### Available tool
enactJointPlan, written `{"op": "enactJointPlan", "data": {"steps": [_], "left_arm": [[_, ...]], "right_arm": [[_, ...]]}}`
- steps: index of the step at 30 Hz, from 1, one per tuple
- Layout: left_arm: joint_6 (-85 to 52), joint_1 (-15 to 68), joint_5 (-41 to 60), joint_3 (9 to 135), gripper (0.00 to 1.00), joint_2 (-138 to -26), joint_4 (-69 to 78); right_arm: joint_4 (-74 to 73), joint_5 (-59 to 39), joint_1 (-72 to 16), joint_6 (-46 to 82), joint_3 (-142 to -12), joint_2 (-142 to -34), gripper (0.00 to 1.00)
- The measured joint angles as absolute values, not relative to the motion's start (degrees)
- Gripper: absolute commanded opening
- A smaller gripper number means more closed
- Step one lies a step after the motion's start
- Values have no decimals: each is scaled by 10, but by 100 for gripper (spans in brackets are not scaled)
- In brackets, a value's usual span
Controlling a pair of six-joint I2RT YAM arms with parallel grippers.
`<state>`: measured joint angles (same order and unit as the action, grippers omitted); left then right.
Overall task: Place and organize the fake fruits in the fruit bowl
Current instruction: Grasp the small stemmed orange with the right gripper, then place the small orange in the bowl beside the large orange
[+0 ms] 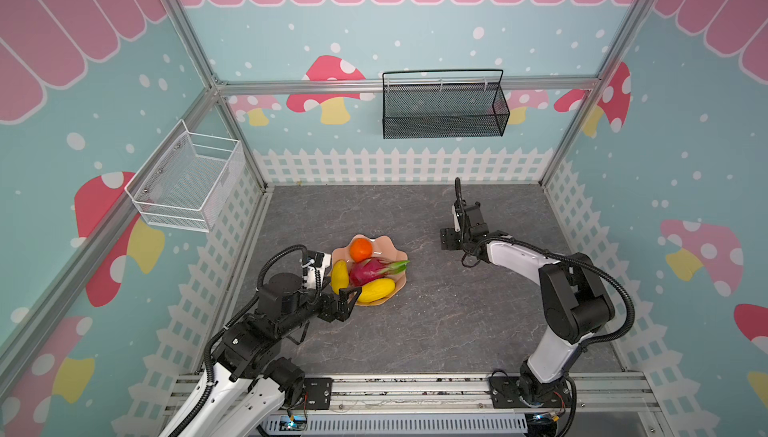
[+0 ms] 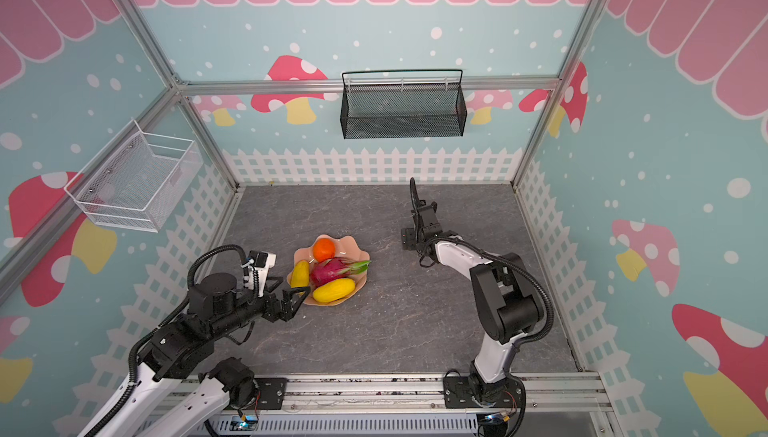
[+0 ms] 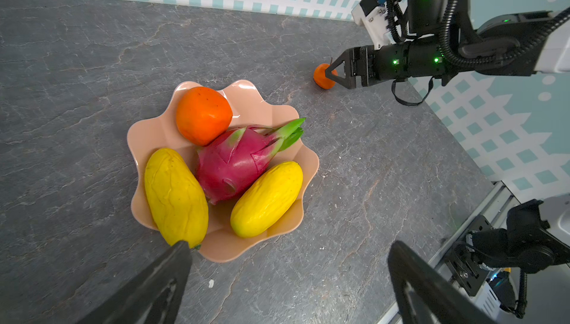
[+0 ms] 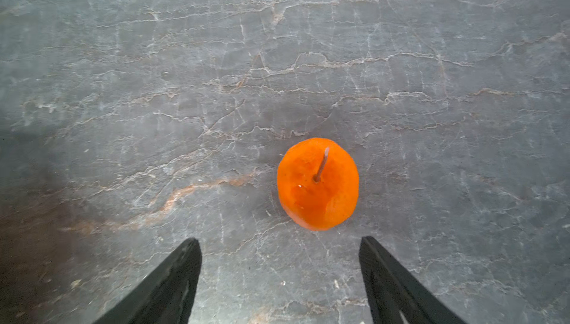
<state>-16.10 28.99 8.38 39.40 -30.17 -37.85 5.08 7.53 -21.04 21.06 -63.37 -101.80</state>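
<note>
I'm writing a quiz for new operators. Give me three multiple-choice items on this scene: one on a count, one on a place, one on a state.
1. How many fruits lie in the fruit bowl?
A) three B) four C) five
2. Where is the small orange fruit?
A) in the bowl B) on the table, away from the bowl C) in a wall basket
3. The right gripper is:
A) open, holding nothing B) shut on the small fruit C) shut on the bowl's rim

Answers:
1 B: big orange fruit, dragon fruit, two yellow fruits inside.
2 B: both wrist views show it on bare stone.
3 A: jaws apart, fruit beyond them.
</note>
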Motion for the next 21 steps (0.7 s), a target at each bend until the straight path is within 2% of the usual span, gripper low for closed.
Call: {"op": "enactJointPlan", "data": {"steps": [2,4,9,15,21], "left_arm": [[-161,290,84,394,100,-303,-378],[-161,290,84,394,100,-304,-378],[-161,290,84,394,100,-305,-379],[-161,289,83,394,100,-305,-379],[-161,288,83,394,100,-305,-379]], "right_arm": [[51,79,-203,207,-647,-1043,82],[51,80,-197,203,-662,-1069,75],[38,69,-186,184,-678,-1108,52],[6,27,-211,166,-665,-1091,49],[-23,-15,-301,149,-644,-1016,49]]}}
